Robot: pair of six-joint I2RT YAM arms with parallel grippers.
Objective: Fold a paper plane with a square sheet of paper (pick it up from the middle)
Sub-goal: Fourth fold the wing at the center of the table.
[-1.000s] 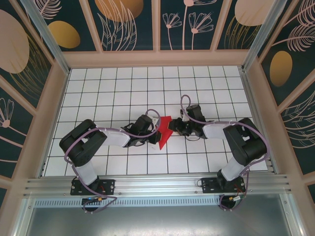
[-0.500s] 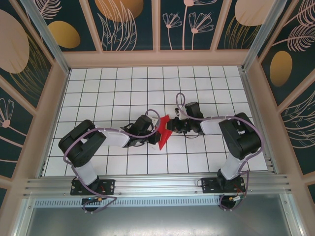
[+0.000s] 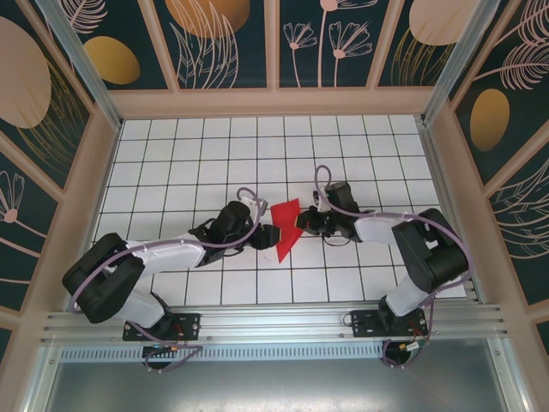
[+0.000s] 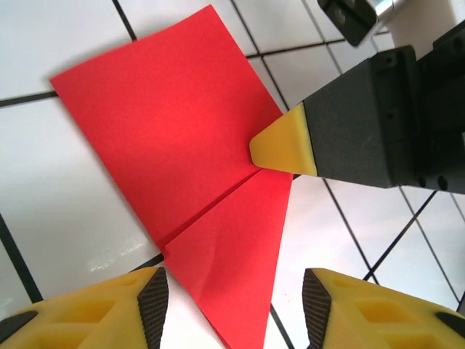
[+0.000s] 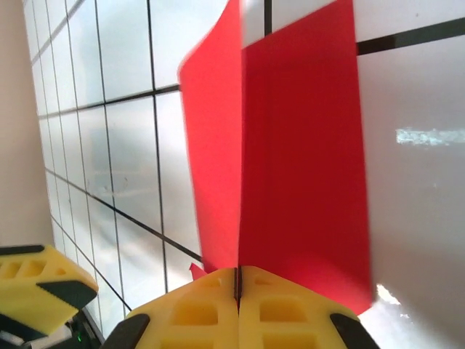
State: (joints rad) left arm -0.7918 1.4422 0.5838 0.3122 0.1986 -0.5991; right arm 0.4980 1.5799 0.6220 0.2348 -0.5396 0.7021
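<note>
**Red paper pinched on the right, left jaws apart**

The folded red paper (image 3: 285, 230) is near the middle of the white tiled table (image 3: 171, 154), between the two grippers. Bare tiles lie beyond it towards the far wall (image 3: 274, 103) and out to both sides, and the side walls are well apart from both grippers. The metal rail (image 3: 274, 322) runs along the near edge.

The paper has a straight top edge, a crease across it and a pointed near end.

The right gripper (image 5: 238, 291) is clenched, its yellow fingers pressed together on the paper's edge. From there the paper rises in two flaps.

The left gripper (image 4: 232, 305) is released, its fingers (image 4: 80, 313) standing apart either side of the paper's pointed end without gripping it.
</note>
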